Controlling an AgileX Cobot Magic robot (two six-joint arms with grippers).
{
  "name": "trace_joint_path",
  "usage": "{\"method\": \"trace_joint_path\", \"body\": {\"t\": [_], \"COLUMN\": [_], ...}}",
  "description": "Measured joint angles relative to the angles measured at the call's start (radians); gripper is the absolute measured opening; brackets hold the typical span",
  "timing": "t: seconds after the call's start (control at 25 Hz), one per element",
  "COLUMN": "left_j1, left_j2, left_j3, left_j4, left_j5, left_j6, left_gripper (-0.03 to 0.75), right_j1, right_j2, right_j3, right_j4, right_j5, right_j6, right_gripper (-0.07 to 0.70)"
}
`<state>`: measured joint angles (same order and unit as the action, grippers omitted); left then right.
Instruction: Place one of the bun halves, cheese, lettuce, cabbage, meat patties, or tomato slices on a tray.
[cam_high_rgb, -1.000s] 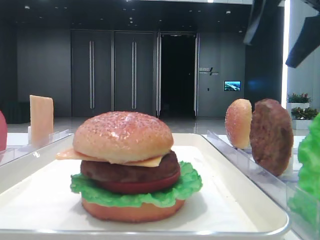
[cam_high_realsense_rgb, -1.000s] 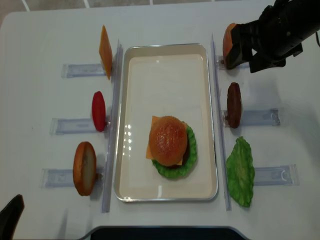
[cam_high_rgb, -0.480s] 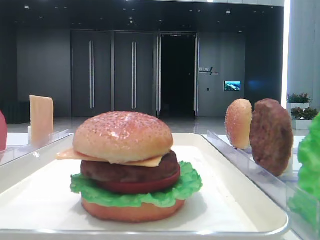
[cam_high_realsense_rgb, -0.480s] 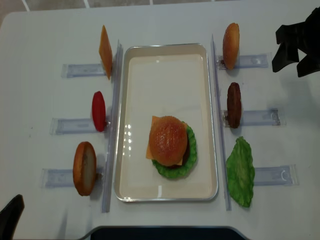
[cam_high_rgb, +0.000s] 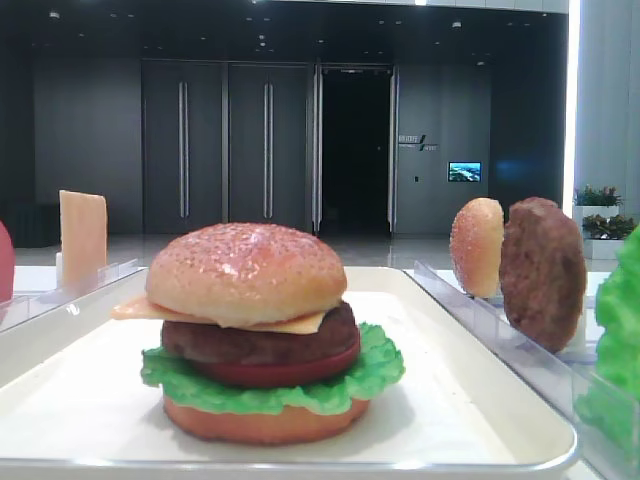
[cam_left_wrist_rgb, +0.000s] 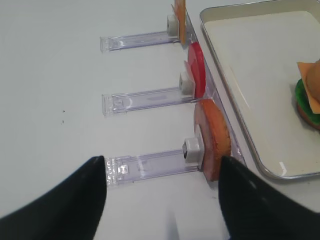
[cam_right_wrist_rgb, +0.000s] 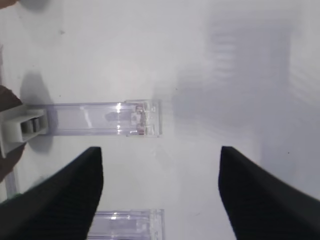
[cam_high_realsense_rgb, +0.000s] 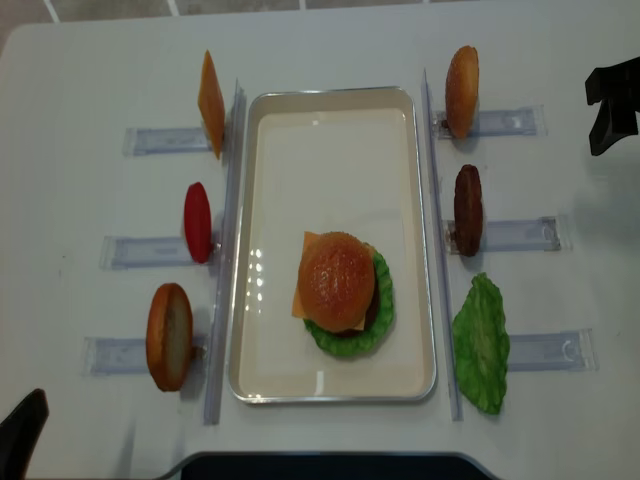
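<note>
Speckled golden-brown top bun half (cam_high_realsense_rgb: 337, 281) sat dome-up, cut face down, capping the stacked burger on the cream-white rectangular tray (cam_high_realsense_rgb: 330, 120), whose long axis ran front to back. Right gripper (cam_right_wrist_rgb: 160, 195) hovered off-tray, jaws spread, empty; left gripper (cam_left_wrist_rgb: 162, 200) likewise spread, empty.

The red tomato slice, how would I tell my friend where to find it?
Start at the big cream tray holding the finished burger. Three things stand on edge in clear racks along its left side. The tomato slice is the middle one, between the orange cheese and the brown bun half, and the only red thing.
</note>
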<state>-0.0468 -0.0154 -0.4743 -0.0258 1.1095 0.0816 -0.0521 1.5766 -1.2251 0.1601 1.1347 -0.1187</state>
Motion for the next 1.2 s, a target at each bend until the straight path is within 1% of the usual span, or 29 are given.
{"method": "trace_joint_path", "body": {"t": [0.2,0.44,0.72,0.8,1.2], "left_j1": [0.000,0.000,0.000,0.000,0.000], "left_j2": [0.000,0.000,0.000,0.000,0.000], "left_j3": [0.000,0.000,0.000,0.000,0.000], "left_j4": [0.000,0.000,0.000,0.000,0.000], "left_j5": [0.000,0.000,0.000,0.000,0.000], "left_j6": [0.000,0.000,0.000,0.000,0.000], "left_gripper": [0.535,0.535,0.535,0.535,0.535], "right_j1": [0.000,0.000,0.000,0.000,0.000], "right_j2": [0.000,-0.002,-0.080,-0.116,-0.291], "right_j3": [0.000,0.000,0.002,0.020,0.203], "right_j4": [-0.034,-0.057,-0.096,-0.098,-0.098], "right_j5": [0.023,0.067,0.084,0.084,0.084], "right_j6": [0.007,0.029,0.050,0.050,0.052], "right_gripper": [0.496,0.496,0.491,0.491,0.490]}}
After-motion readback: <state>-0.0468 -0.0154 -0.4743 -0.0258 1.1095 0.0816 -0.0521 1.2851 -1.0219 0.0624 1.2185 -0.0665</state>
